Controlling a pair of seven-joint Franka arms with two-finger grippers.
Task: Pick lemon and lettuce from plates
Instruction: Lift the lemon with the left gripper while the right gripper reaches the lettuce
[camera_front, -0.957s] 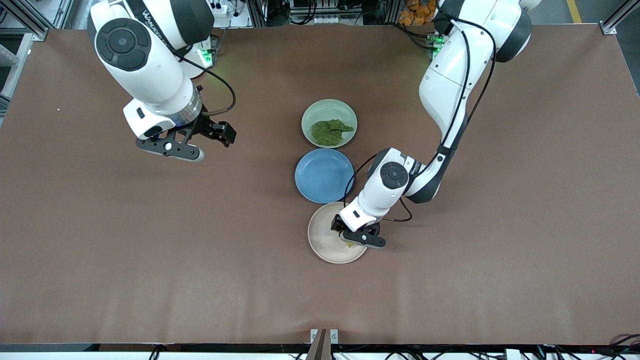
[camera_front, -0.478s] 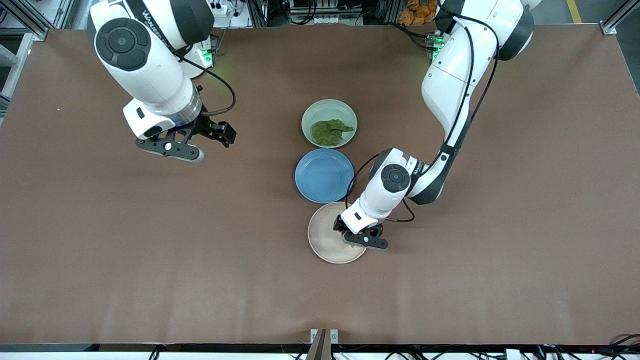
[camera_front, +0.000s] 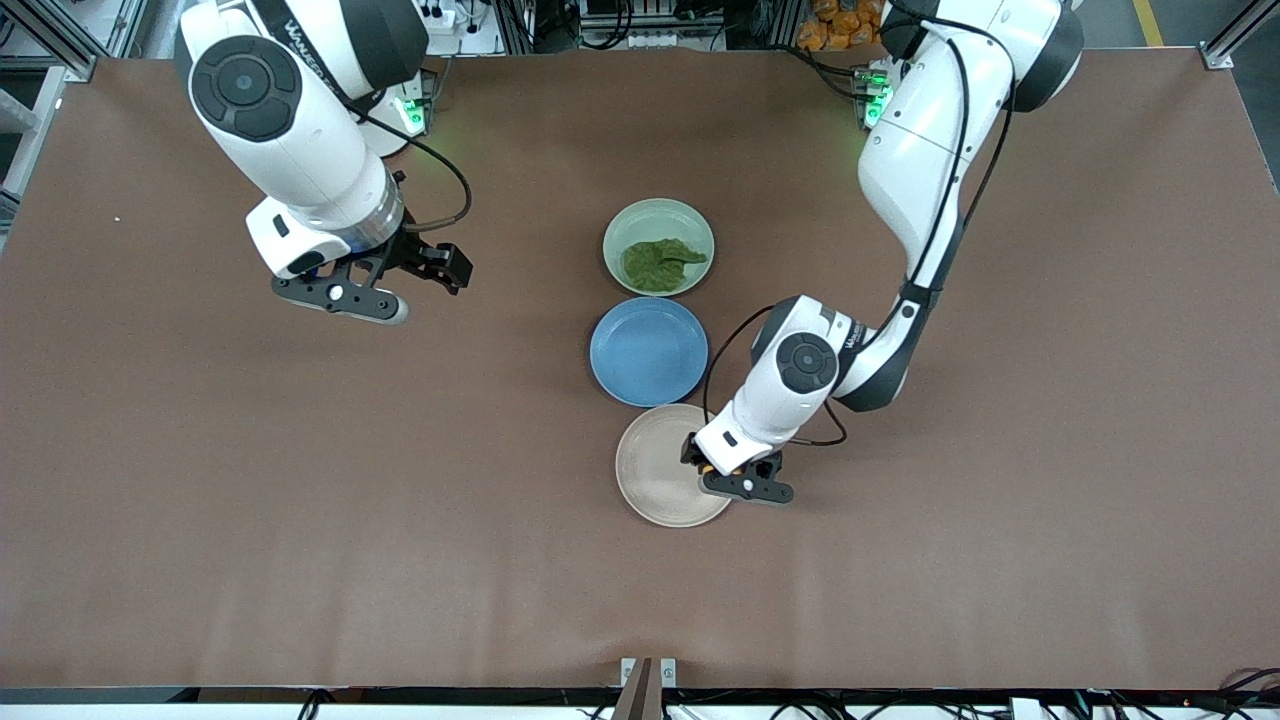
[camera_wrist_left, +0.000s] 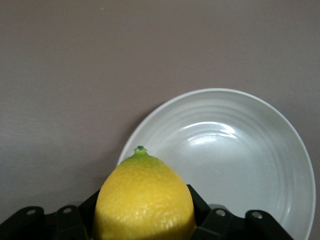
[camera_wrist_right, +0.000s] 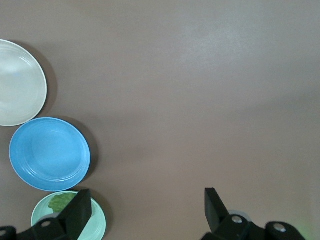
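- Front view: since the earlier pictures the left gripper (camera_front: 737, 478) has drifted off the middle of the beige plate (camera_front: 655, 470) toward the left arm's end of the table and now hangs over that plate's rim. The wrist above it has swung the same way.
- Front view: the beige plate's floor now shows bare. The yellow seen under the fingers a second ago is reduced to a small orange-yellow speck of the lemon (camera_front: 708, 467) at the gripper.
- Front view: the lettuce (camera_front: 659, 262) has not moved; it lies in the mint green plate (camera_front: 630, 225), the plate farthest from the front camera. The blue plate (camera_front: 648, 352) sits between the two plates, touching or nearly touching both.
- Front view: the right gripper (camera_front: 392, 286) waits as before, up over bare table toward the right arm's end.
- Left wrist view: the left gripper (camera_wrist_left: 145, 220) is clamped on the lemon (camera_wrist_left: 144, 200), a black finger pressed to each flank, and its pointed end sticks out past them. Below it lies the beige plate (camera_wrist_left: 260, 165), with nothing on it.
- Right wrist view: the right gripper's (camera_wrist_right: 147, 207) fingers stand wide apart with nothing between them. Below lie the beige plate (camera_wrist_right: 20, 82), the blue plate (camera_wrist_right: 50, 153) and the mint green plate (camera_wrist_right: 97, 225) with the lettuce (camera_wrist_right: 62, 201) in it.
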